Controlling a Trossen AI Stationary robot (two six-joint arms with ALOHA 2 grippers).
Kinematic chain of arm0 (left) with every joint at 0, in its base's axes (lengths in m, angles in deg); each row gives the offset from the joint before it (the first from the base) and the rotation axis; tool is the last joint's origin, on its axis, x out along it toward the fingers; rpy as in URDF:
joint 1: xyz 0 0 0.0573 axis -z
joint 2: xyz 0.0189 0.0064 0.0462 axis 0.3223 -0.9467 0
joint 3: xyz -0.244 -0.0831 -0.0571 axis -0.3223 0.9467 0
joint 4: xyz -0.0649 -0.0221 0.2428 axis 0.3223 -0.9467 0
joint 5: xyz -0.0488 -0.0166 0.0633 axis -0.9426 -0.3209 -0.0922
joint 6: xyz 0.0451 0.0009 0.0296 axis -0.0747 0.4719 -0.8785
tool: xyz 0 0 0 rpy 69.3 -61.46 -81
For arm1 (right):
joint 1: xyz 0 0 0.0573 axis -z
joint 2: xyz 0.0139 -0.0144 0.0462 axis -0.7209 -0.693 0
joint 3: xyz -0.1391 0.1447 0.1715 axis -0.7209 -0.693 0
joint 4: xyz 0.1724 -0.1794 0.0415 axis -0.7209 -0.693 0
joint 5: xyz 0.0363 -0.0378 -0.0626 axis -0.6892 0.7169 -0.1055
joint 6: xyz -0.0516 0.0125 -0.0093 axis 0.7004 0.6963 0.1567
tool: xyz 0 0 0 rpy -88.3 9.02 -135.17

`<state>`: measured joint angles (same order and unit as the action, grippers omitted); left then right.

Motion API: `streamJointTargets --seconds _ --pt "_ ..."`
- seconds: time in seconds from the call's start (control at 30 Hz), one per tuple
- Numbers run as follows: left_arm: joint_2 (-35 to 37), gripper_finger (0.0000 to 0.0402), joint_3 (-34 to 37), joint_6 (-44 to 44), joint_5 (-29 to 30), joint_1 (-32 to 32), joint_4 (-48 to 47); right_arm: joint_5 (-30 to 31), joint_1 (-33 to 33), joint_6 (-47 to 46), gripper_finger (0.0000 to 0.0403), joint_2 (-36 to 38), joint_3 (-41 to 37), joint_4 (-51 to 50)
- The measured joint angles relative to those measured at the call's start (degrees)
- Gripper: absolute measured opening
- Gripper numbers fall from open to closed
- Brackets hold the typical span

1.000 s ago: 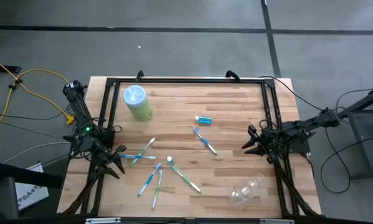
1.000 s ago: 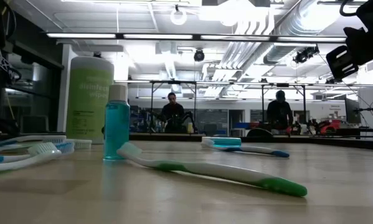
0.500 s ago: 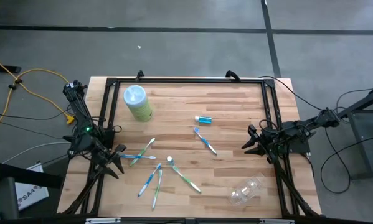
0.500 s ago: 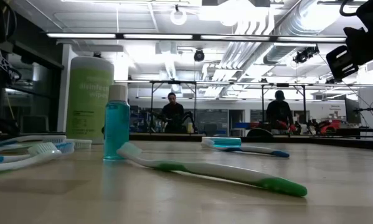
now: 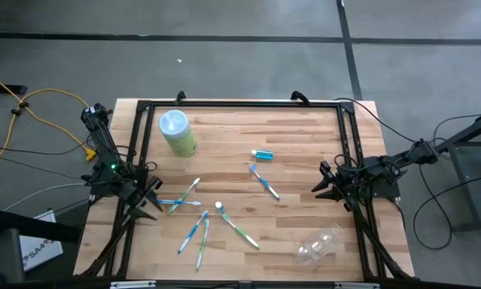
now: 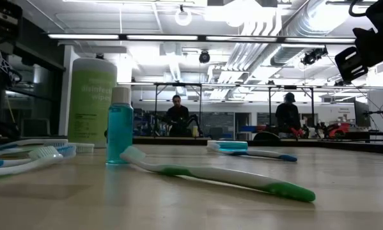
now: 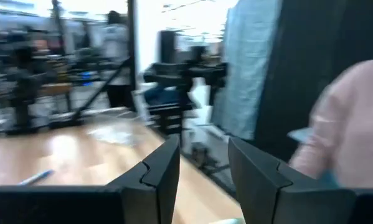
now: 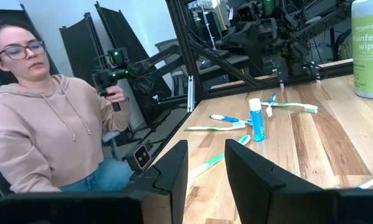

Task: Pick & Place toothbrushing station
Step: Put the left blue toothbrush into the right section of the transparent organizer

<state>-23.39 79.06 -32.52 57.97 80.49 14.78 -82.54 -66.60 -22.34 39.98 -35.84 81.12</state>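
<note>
Several toothbrushes [image 5: 193, 210] lie near left end effector [image 5: 149, 198]

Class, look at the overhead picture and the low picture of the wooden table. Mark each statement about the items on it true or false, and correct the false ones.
1. The clear plastic cup lies on its side near the table's right front corner. True.
2. The pale-green canister lies tipped over. False: it stands upright near the back left.
3. The right gripper holds a toothbrush. False: its jaws are empty, at the table's right edge.
4. A small blue bottle stands upright among the toothbrushes. True.
5. The left gripper holds nothing. True.
</note>
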Motion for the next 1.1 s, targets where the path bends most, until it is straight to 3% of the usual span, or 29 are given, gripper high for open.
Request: streamJointTargets --seconds 0.13,0.27,0.5,0.93,1.1 --pt "-1.1 0.0131 0.0 -4.4 2.0 -0.2 0.8 0.0 0.0 0.0 0.0098 0.0 0.0 0.0" --pt "-2.0 0.0131 -0.2 -2.6 3.1 -2.2 3.6 0.0 0.0 0.0 0.0098 0.0 0.0 0.0" --pt "-5.8 0.0131 -1.1 1.5 12.3 -7.3 3.5 0.0 0.0 0.0 0.0098 0.0 0.0 0.0" --pt "-19.5 0.0131 -8.2 4.7 15.9 -10.7 8.7 0.0 0.0 0.0 0.0098 0.0 0.0 0.0" --pt "-28.4 0.0131 -14.2 9.2 21.5 -10.7 0.6 0.0 0.0 0.0 0.0098 0.0 0.0 0.0"
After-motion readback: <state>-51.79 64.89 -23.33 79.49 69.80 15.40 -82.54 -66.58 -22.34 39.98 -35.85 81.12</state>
